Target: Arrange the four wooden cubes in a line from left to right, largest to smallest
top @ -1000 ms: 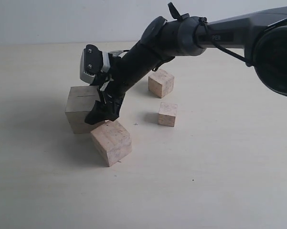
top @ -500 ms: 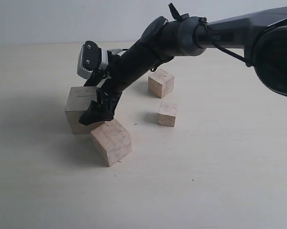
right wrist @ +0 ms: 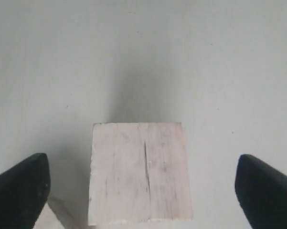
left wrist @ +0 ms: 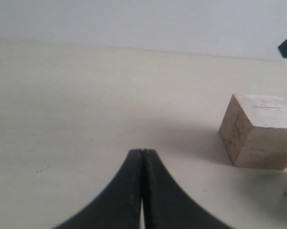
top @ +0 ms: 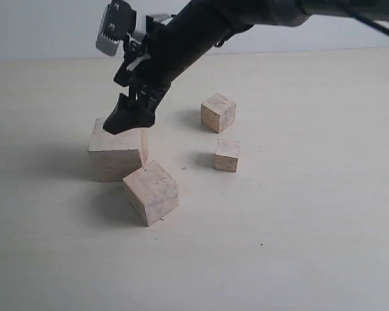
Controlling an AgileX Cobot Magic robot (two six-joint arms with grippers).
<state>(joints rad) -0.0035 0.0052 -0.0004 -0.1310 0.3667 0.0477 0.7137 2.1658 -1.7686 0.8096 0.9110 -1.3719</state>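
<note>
Now my right tool (top: 128,118) gapes empty over the biggest block (top: 116,159)
Rigid, probably light wood: I'd grip two flat opposite sides

Exterior oblique; wrists share cube (right wrist: 139,174) (largest)

The pale bench (top: 311,246) carries four wooden cubes. The largest cube (top: 116,155) (thin dark crack on top) sits right under the right end effector (top: 126,123), with the second-largest cube (top: 151,192) just beside it. The third cube (top: 218,112) and the smallest cube (top: 227,155) lie well away from the end effector.
</note>
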